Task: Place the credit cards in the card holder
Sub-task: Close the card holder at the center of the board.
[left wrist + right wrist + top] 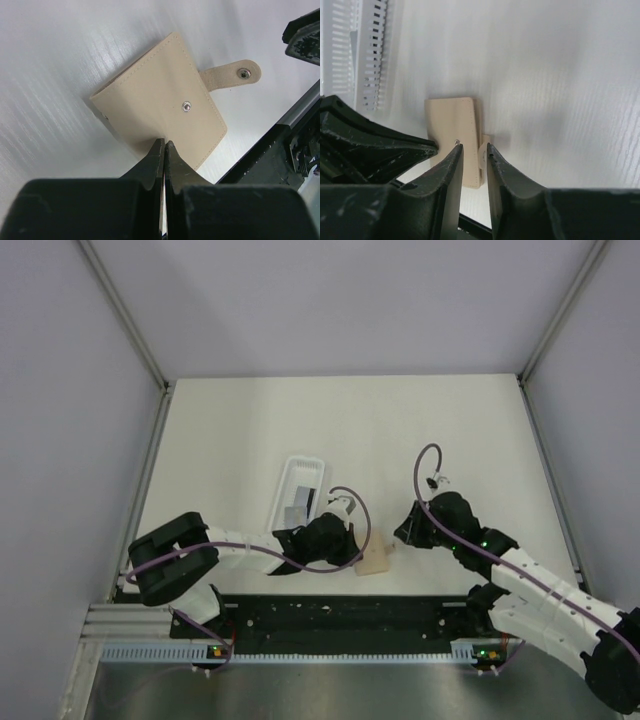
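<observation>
The tan card holder [375,561] lies folded on the table near the front edge, with its tab [232,77] unsnapped. My left gripper [164,143] is shut, its tips at the holder's [155,100] near edge, and nothing shows between the fingers. My right gripper [472,147] is open a narrow gap. It sits low beside the holder [452,120], with the pale tab [482,152] between the jaws, close to the right finger. Pale grey credit cards [298,508] lie in the clear tray [300,468] behind my left gripper [345,540].
The black base rail [340,615] runs just in front of the holder and shows in the left wrist view [270,155]. My left gripper's dark body [365,145] is close to the left of my right gripper [405,532]. A purple cable [425,465] loops above the right arm.
</observation>
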`<state>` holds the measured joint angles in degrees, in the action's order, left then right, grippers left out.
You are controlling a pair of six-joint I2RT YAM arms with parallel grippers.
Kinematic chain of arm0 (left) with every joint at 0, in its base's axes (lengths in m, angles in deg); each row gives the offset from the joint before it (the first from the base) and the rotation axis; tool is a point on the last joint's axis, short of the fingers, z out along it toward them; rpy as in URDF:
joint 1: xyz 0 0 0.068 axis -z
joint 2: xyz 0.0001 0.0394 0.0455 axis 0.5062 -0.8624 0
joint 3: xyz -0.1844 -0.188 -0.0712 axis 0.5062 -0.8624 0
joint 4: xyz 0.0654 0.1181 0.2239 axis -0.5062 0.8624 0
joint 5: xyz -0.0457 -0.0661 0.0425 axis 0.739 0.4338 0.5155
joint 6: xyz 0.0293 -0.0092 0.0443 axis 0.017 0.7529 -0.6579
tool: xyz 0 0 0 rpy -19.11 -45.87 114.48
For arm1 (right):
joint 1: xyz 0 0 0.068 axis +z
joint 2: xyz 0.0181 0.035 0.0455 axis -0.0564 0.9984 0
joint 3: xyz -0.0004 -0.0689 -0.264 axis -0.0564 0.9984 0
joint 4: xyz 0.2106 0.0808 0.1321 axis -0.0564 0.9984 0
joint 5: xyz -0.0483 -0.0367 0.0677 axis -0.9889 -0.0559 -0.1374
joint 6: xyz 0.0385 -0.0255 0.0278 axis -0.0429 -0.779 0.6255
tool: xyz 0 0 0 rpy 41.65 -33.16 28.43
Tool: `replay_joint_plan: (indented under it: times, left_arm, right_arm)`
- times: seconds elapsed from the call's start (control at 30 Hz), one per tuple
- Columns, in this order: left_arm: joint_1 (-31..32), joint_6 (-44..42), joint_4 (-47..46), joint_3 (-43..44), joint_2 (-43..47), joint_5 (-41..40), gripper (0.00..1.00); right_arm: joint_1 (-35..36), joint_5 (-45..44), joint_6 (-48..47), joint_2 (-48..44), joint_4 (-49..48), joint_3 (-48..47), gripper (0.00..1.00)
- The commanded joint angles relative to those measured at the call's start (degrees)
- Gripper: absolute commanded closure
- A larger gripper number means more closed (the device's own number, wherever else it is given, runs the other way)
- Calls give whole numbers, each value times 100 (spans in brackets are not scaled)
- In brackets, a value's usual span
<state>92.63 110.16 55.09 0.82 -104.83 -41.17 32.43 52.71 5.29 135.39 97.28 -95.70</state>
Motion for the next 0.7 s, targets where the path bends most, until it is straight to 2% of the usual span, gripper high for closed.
replay_joint_plan:
  times: [0.0, 0.2, 0.67]
  left_arm:
    - [-8, 23, -151, -113, -73, 27, 100]
    - [-16, 23, -107, -139, -46, 0, 100]
    - [-8, 23, -98, -121, -64, 9, 100]
  right_arm:
    - [-182, -354, 156, -10, 151, 100, 79]
    - [-191, -372, 86, 280, 186, 109, 85]
    - [-182, 946, -231, 755, -736, 267, 82]
